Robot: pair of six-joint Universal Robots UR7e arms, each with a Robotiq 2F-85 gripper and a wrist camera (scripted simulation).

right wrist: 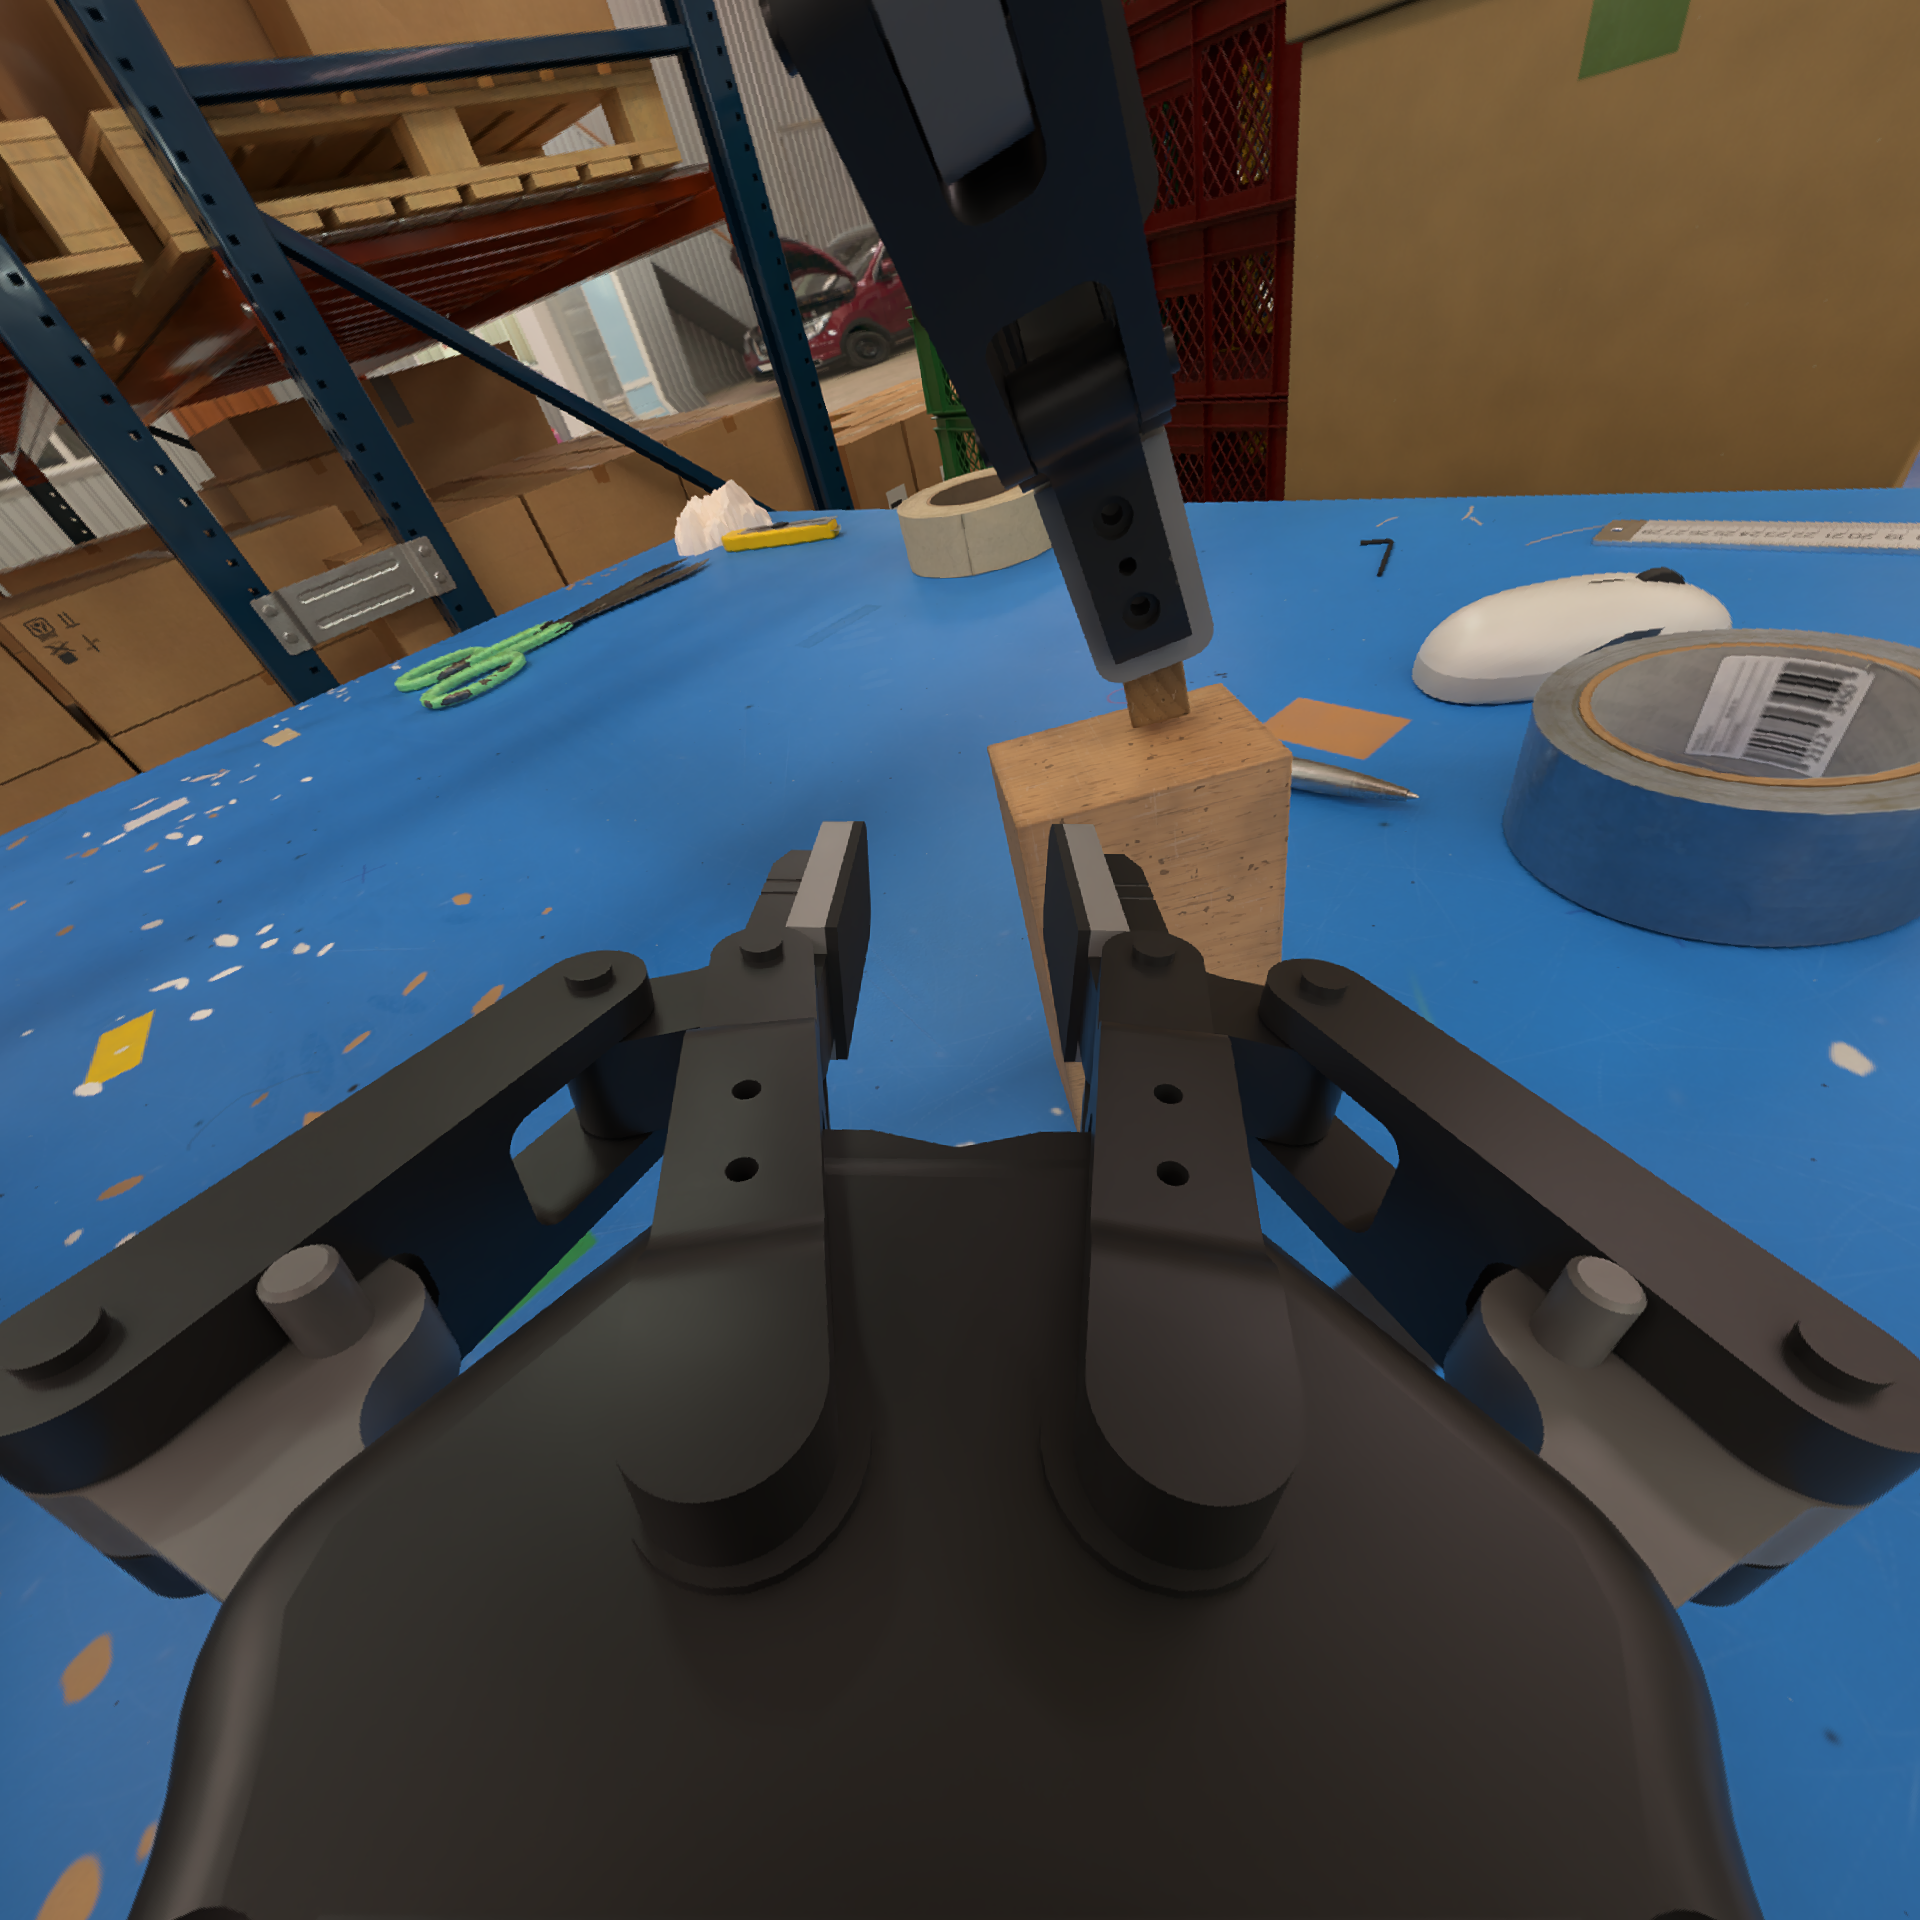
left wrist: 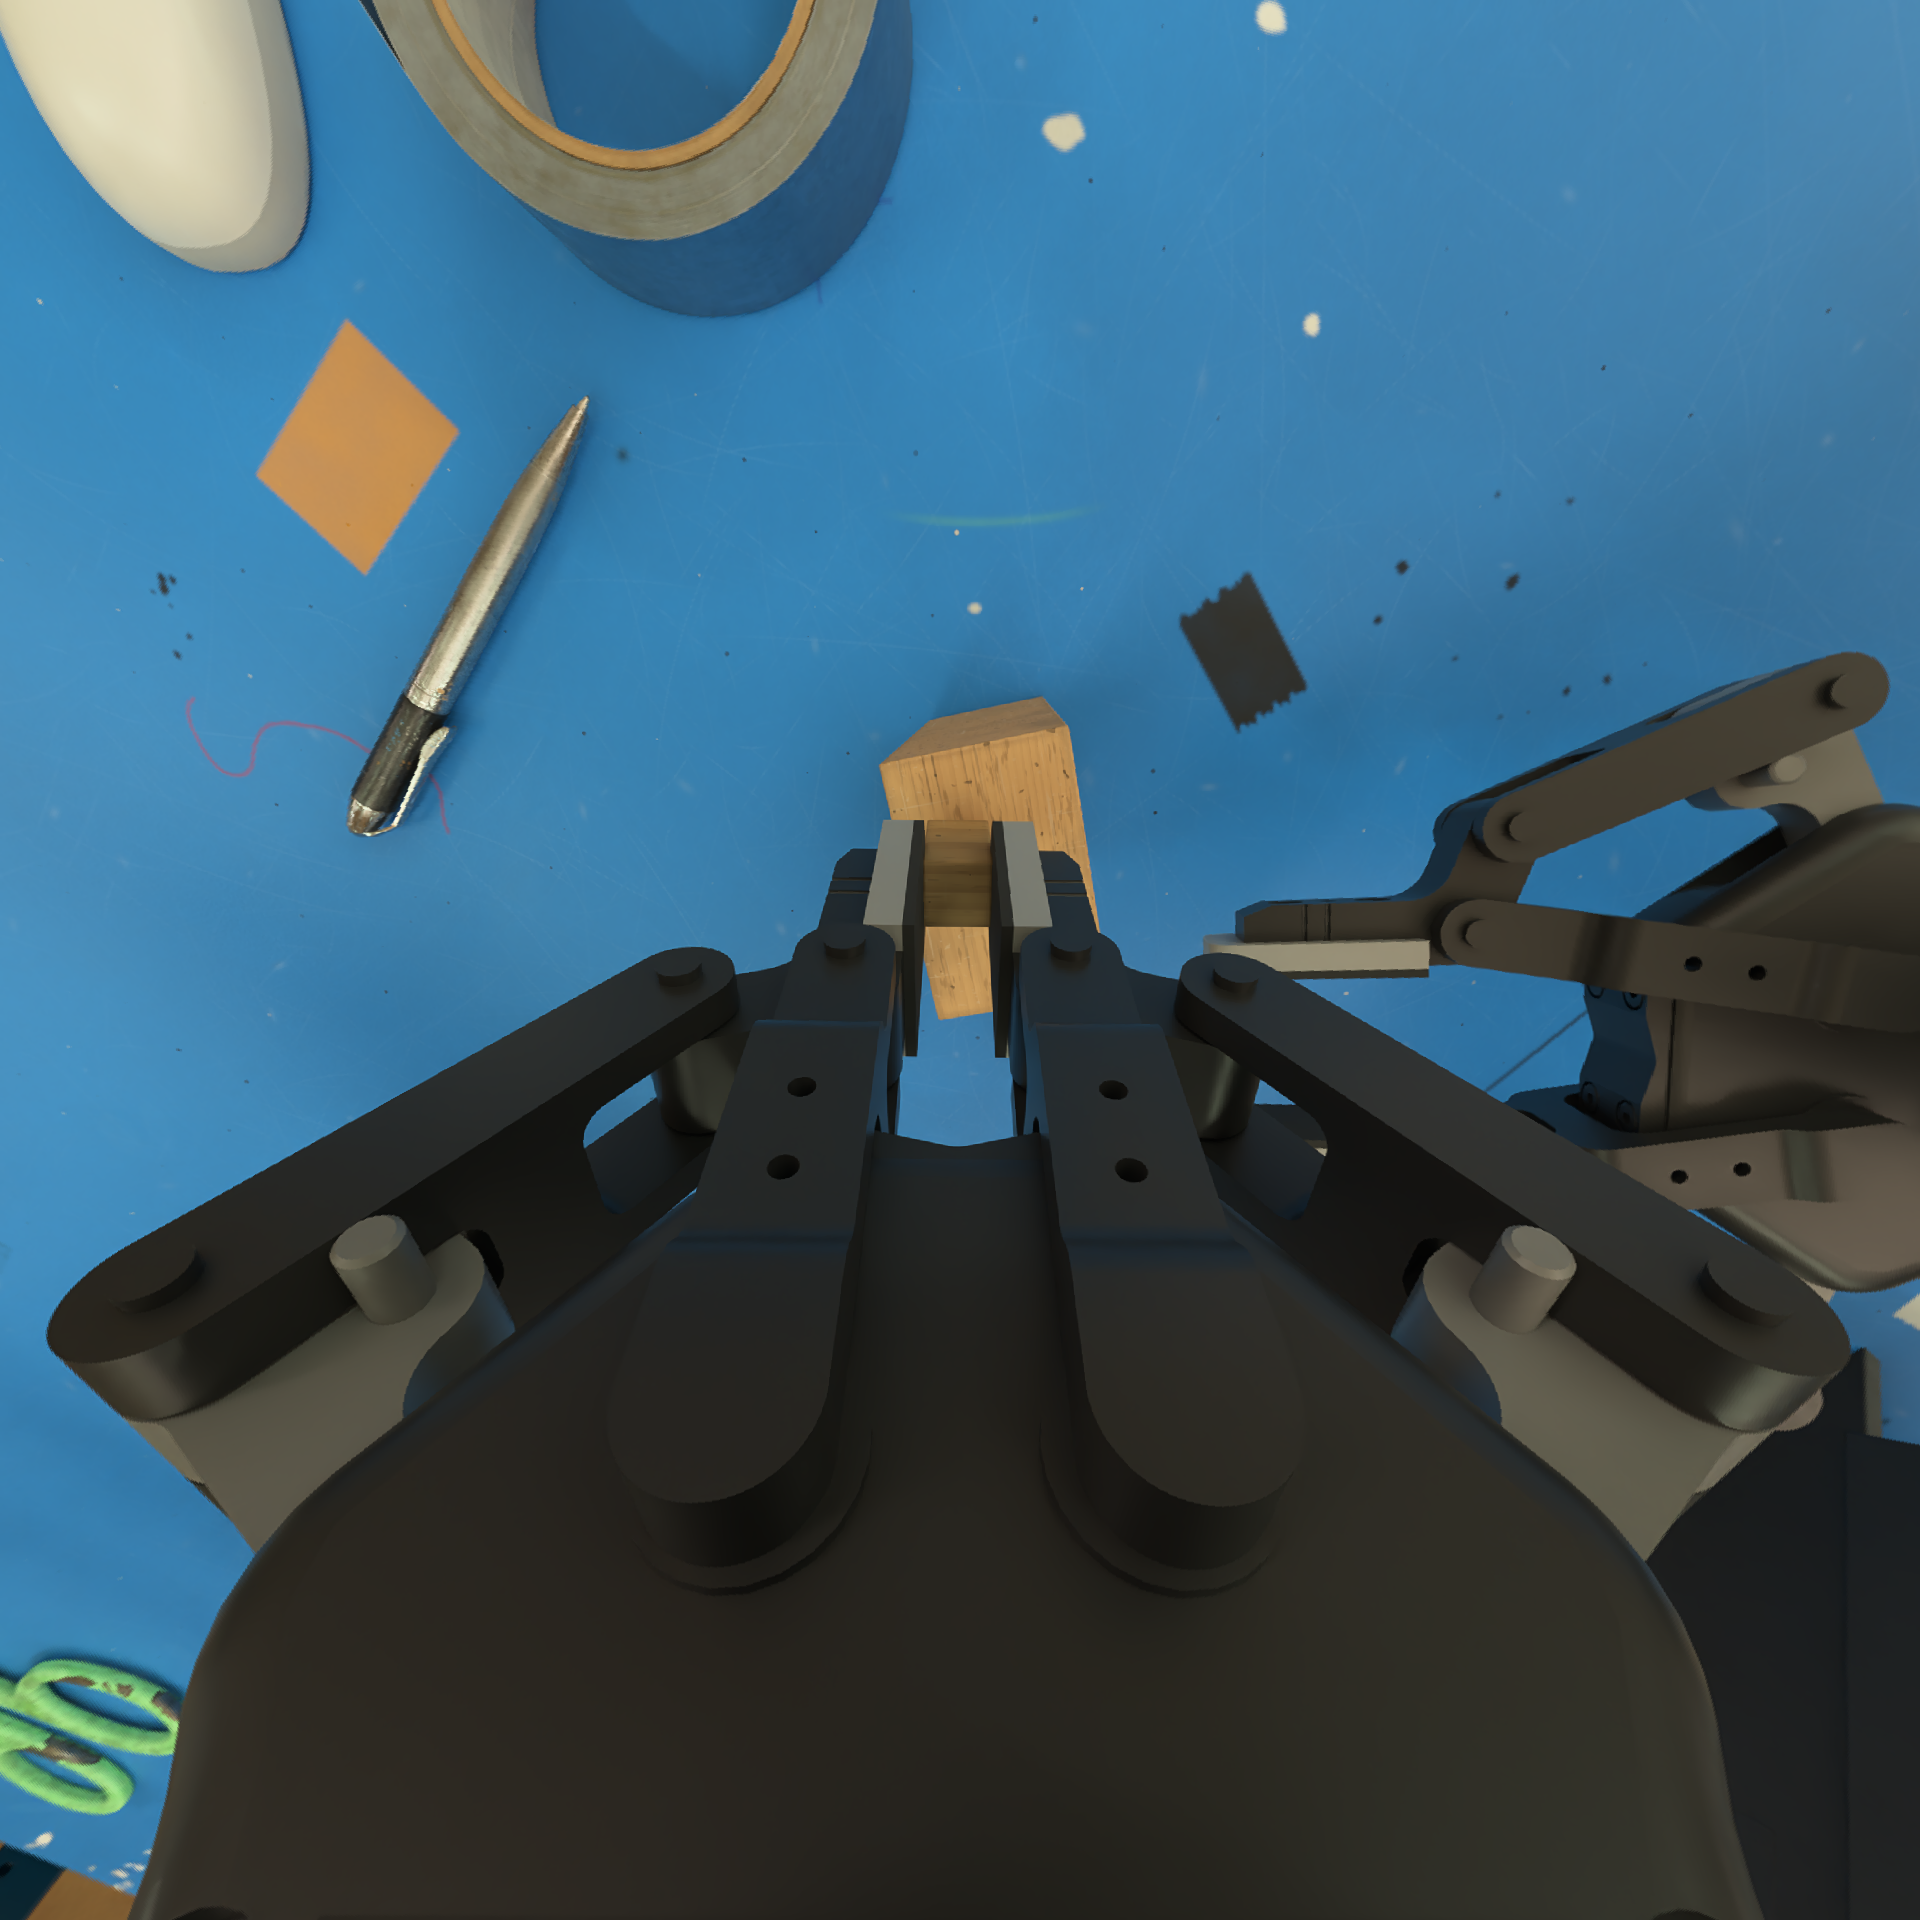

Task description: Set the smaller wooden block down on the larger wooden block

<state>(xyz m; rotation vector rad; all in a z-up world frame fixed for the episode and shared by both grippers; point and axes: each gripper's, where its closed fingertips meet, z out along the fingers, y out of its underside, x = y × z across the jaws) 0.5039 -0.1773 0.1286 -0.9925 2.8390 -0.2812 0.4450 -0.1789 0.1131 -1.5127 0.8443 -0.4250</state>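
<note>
The larger wooden block (right wrist: 1153,821) stands upright on the blue table; it also shows in the left wrist view (left wrist: 987,769). My left gripper (left wrist: 957,873) is shut on the smaller, darker wooden block (left wrist: 956,875) and holds it straight above the larger block. In the right wrist view the left gripper (right wrist: 1143,649) comes down from above, and the small block (right wrist: 1156,698) sticks out below its fingers, at or touching the larger block's top face. My right gripper (right wrist: 956,914) is open and empty, low beside the larger block, its right finger (right wrist: 1086,914) close to the block's side.
A blue tape roll (right wrist: 1725,790), a white mouse (right wrist: 1558,629), a silver pen (left wrist: 473,623) and an orange square patch (left wrist: 356,447) lie near the block. Green-handled scissors (right wrist: 468,665), a beige tape roll (right wrist: 971,535) and a yellow cutter (right wrist: 779,535) lie farther off. Shelving stands beyond the table edge.
</note>
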